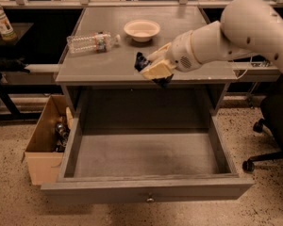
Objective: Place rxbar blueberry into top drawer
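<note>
At centre frame, over the front edge of the grey cabinet top (108,66), the gripper (150,65) is clamped on the rxbar blueberry (141,61); the dark wrapper protrudes beyond the cream fingers (154,71). Below it, the top drawer (108,192) stands pulled out, round knob (150,199) on its front. Upper centre: a pale bowl (141,29) and a clear plastic bottle (92,42) lying on its side. Lower left: a tan cardboard box (43,166) beside the drawer.

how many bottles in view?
2 bottles: one lying on the cabinet top, one upright far left; the box may hide more. Pincer holds the bar over its front edge.
</note>
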